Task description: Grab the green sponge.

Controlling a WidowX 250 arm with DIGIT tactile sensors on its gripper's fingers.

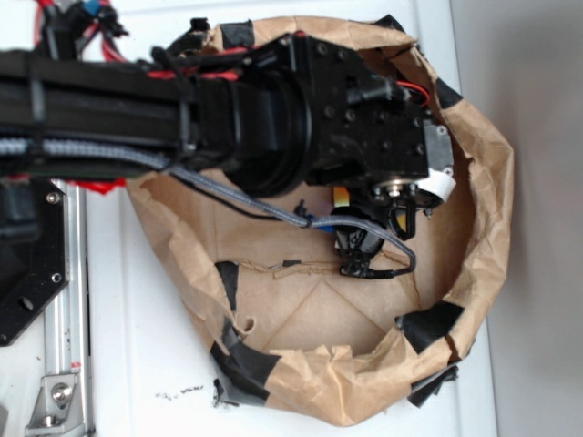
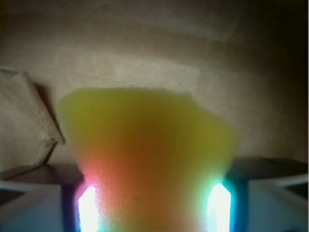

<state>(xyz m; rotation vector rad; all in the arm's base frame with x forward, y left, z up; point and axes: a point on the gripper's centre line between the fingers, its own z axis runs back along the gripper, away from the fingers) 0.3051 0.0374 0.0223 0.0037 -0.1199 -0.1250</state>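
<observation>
While the black arm reaches deep into the brown paper bag, its gripper looks to be at the grasp itself. Its jaws pinch the green sponge, yellow to my eye, between the glowing fingertips. Next, I'd guess, a steady lift clear of the bag's crumpled walls.

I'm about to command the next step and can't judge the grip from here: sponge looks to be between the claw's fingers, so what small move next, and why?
Probably a short straight lift. In the wrist view the sponge fills the gap between both lit fingers, so the claw seems shut on it. The exterior view shows the claw low inside the paper bag, so rise clear of its walls first.
</observation>
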